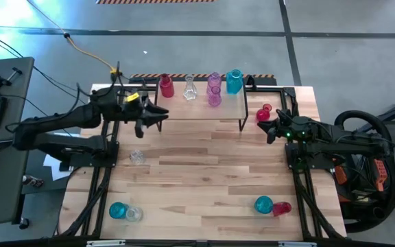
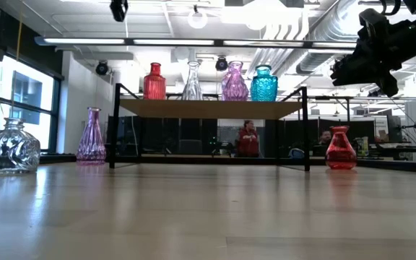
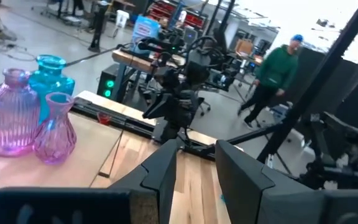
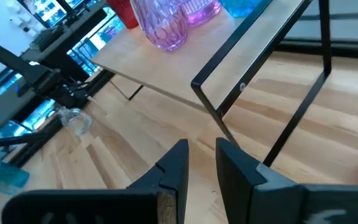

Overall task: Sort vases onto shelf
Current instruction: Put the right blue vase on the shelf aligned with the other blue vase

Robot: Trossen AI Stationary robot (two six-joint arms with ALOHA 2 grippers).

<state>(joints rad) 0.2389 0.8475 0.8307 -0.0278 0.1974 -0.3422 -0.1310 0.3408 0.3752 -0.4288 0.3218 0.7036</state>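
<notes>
The shelf (image 1: 196,110) stands at the table's far side. On its top are a red vase (image 1: 166,86), a clear one (image 1: 190,88), two pink-purple ones (image 1: 214,89) and a teal one (image 1: 234,81). On the table stand a red vase (image 1: 264,112) right of the shelf, a clear vase (image 1: 137,156), and a pink-purple vase (image 2: 91,136) left of the shelf, seen only in the low view. My left gripper (image 1: 162,118) hovers at the shelf's left front, narrowly open and empty. My right gripper (image 1: 270,130), also narrowly open and empty, hangs just near of the red vase.
Near the table's near edge stand a teal vase (image 1: 118,210) with a clear one (image 1: 134,213) on the left, and a teal one (image 1: 263,204) with a red one (image 1: 282,208) on the right. People (image 3: 278,68) are in the room beyond.
</notes>
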